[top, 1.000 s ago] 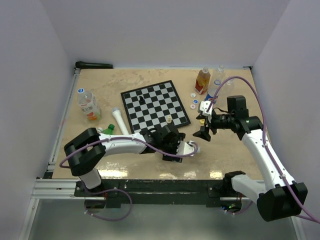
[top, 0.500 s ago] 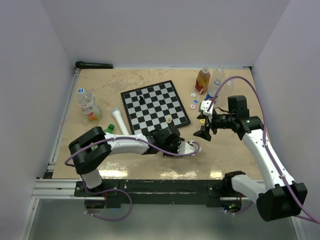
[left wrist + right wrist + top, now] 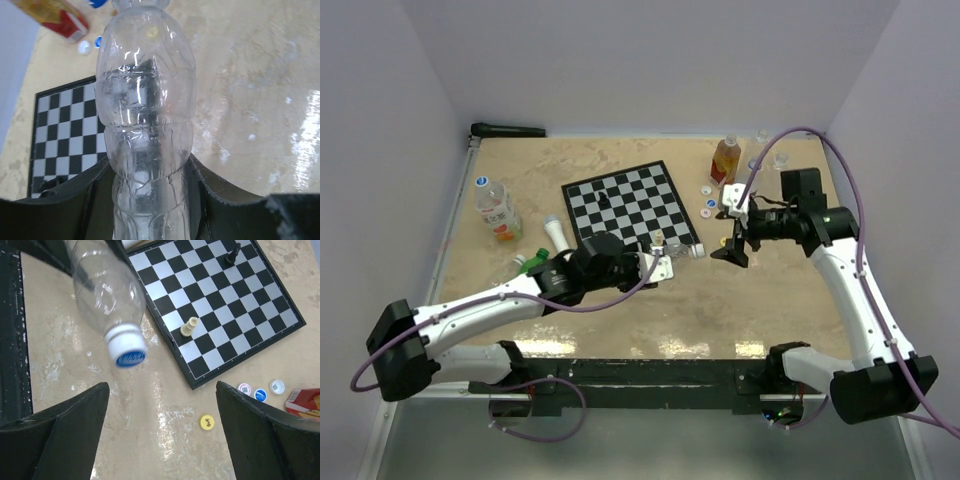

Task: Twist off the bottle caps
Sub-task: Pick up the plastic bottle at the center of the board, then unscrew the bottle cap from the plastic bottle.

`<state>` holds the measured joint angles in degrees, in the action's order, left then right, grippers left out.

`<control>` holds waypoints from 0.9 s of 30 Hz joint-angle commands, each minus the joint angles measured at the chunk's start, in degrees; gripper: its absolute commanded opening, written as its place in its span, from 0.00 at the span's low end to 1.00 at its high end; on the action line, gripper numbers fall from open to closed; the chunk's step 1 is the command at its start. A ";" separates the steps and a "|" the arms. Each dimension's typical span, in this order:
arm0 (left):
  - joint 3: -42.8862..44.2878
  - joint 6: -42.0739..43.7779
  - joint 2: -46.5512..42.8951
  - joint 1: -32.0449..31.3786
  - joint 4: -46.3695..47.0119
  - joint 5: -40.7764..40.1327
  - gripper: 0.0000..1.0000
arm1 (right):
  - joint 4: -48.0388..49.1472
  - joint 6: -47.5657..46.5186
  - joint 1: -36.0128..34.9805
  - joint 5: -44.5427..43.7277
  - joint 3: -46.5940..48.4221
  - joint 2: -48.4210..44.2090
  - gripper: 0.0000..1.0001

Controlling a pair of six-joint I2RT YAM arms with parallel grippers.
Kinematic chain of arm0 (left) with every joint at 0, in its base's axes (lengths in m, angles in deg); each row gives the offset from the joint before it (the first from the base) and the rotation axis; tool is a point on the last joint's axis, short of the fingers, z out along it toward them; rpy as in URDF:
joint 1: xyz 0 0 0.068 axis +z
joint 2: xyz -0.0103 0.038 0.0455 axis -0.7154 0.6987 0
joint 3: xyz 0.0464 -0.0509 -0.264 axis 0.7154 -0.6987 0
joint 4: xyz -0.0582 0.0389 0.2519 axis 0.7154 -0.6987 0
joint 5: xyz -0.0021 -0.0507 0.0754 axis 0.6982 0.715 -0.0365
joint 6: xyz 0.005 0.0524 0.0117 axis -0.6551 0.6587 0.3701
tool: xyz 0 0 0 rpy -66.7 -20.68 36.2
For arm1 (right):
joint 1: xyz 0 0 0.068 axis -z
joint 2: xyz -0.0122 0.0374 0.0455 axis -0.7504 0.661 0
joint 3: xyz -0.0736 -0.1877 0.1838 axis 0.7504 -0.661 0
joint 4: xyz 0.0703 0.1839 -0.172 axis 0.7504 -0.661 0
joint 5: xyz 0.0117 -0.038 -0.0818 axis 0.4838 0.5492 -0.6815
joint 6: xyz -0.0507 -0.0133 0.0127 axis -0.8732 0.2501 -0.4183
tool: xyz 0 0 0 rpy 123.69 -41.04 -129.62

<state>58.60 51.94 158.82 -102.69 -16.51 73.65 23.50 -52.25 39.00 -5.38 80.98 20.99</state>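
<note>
Robot lab: white-walled test table (image 3: pixel 770 290)

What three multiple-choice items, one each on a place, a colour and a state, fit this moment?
1. Where does the pale chess piece stand?
A. on the chessboard
B. on the bare table
C. on a bottle

2. What colour is the cap on the held clear bottle?
A. red
B. green
C. white with a blue top

3. How is the right hand?
A. shut on a loose cap
B. open and empty
C. shut on the bottle

Key: 1 A, the piece sits on a square near the board's edge. 2 C, the right wrist view shows it end-on. 3 B, its jaws stand wide with nothing between.
</note>
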 commanded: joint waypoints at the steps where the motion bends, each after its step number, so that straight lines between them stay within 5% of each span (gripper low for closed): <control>1: -5.10 -2.04 -7.53 2.25 5.97 -5.12 0.06 | -6.80 -3.28 -1.52 4.73 6.60 3.07 0.91; 8: -11.36 -3.89 -13.97 5.95 13.11 -11.62 0.06 | -2.40 8.32 -12.07 2.36 11.97 9.84 0.88; 16: -11.53 -4.06 -11.77 6.39 15.13 -20.24 0.06 | 4.09 21.85 -12.43 7.37 15.93 16.35 0.86; 27: -11.27 -4.68 -10.80 6.65 15.13 -18.31 0.06 | 18.77 43.39 -12.43 7.02 11.36 18.20 0.85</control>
<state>47.08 48.56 148.20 -96.31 -4.51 54.97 34.80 -19.90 26.56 -0.02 92.93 39.09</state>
